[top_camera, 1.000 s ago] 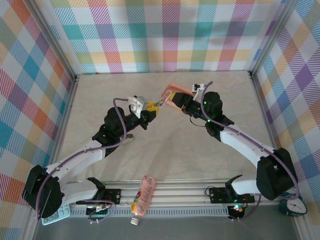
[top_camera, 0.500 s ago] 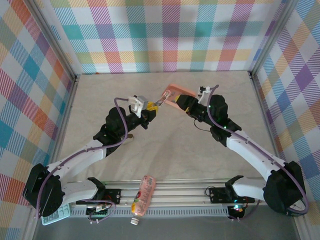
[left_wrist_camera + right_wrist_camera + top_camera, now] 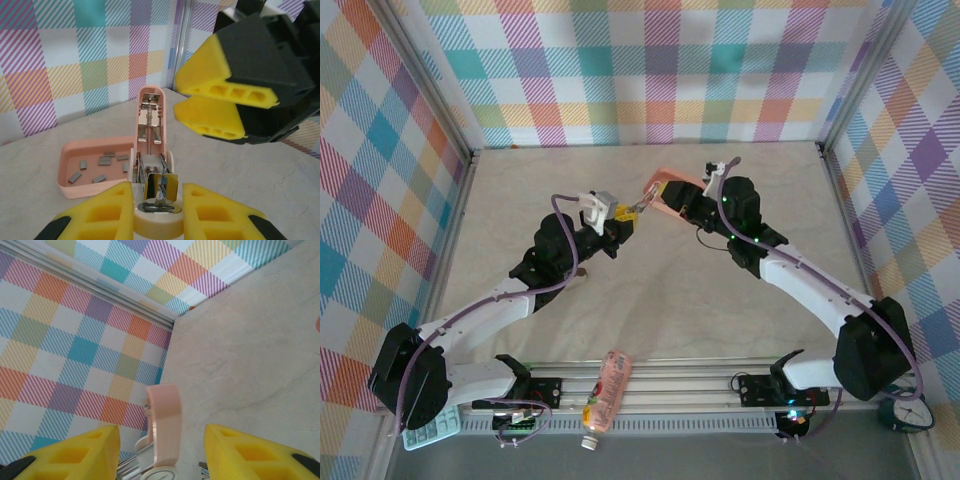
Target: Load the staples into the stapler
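Left claw (image 3: 157, 191), bottom of the left wrist view: closed down on the cream base of the stapler (image 3: 150, 120), a yellow finger on either side. Stapler stands open, pink lid tipped back toward the top of the frame, metal channel bare and facing up. Cannot tell if any strip sits in the channel.

Staples (image 3: 104, 161): loose grey strips on the floor of the pink tray (image 3: 95, 188), lower left of that view, tray on the table, below and behind the held-up stapler.

Right claw (image 3: 180, 99), upper right of the same view: hangs above the stapler, off the surface (image 3: 240, 180). In its own wrist view the fingers stand apart with the lid between and beyond them; part open, nothing seen in the grip.

Step, as I judge it: stapler braced and opened, strip not yet fetched.

Next move calls for the right claw to stay up, move in to the held stapler, and close there. Thin strip on a flat floor: slip likely.
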Controlling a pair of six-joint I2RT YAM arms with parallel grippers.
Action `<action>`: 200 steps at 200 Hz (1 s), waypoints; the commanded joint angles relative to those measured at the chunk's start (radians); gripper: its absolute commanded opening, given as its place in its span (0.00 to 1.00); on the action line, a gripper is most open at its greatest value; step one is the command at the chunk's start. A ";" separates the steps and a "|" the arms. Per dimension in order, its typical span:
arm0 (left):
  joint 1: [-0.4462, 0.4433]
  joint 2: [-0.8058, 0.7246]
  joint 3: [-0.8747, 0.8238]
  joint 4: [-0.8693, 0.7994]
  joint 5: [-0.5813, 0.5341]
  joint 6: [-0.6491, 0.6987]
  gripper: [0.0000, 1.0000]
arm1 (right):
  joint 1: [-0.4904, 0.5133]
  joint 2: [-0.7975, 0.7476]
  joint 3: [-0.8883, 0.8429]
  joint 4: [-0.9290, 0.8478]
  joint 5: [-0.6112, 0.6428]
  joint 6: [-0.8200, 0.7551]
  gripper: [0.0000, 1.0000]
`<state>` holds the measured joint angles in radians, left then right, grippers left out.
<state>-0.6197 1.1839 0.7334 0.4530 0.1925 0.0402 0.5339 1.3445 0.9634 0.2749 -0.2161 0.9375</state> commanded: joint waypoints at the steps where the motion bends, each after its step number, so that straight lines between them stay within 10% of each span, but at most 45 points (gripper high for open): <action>1: -0.015 -0.003 0.029 0.064 0.014 -0.010 0.00 | 0.015 0.026 0.047 0.044 0.011 -0.018 0.47; 156: -0.022 -0.015 0.024 0.052 0.029 -0.013 0.00 | 0.036 0.065 0.055 0.104 0.015 -0.068 0.19; 200: -0.023 -0.033 0.038 -0.019 -0.022 -0.065 0.49 | 0.011 0.022 0.071 -0.011 0.012 -0.272 0.20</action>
<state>-0.6266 1.1828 0.7338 0.4622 0.2008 0.0132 0.5632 1.4086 0.9981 0.3172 -0.2085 0.8249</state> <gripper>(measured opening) 0.388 0.197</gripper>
